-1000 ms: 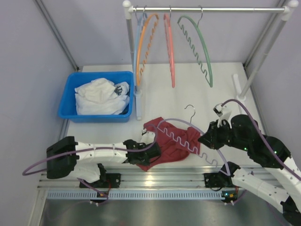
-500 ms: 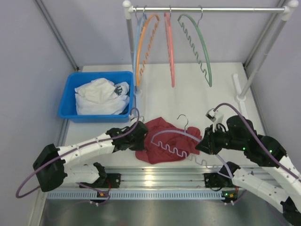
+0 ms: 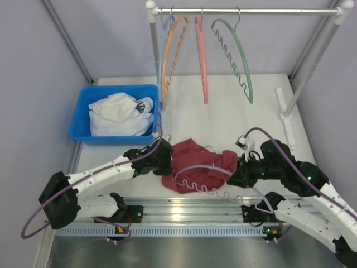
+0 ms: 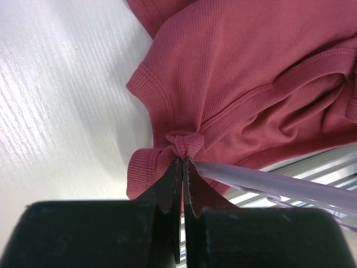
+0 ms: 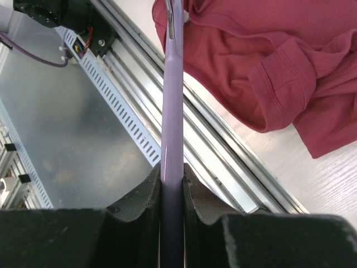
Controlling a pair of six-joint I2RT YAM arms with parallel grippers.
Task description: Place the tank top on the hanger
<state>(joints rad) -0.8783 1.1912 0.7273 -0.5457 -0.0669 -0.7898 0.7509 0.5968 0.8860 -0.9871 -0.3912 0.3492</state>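
Note:
The maroon tank top [image 3: 192, 159] lies crumpled on the table near the front edge. My left gripper [image 3: 167, 163] is at its left edge, shut on a pinched fold of its ribbed hem [image 4: 184, 146]. My right gripper [image 3: 239, 172] is shut on the pale lavender hanger [image 3: 202, 168], which lies across the top with its wavy bar [image 3: 195, 187] toward the front rail. In the right wrist view the hanger arm [image 5: 172, 100] runs straight out from between the fingers, with the tank top [image 5: 268, 56] to its right. The hanger [image 4: 268, 184] also passes over the fabric in the left wrist view.
A blue bin [image 3: 83, 106] holding a white cloth [image 3: 117, 114] stands at the back left. A clothes rail [image 3: 245, 10] at the back carries orange [image 3: 170, 50], salmon [image 3: 202, 61] and green [image 3: 237, 50] hangers. An aluminium rail [image 3: 184, 209] runs along the near edge.
My left gripper, already shut on the hem, has lifted it and moved back from the front rail. My right gripper has carried the hanger left and nearer, over the fabric.

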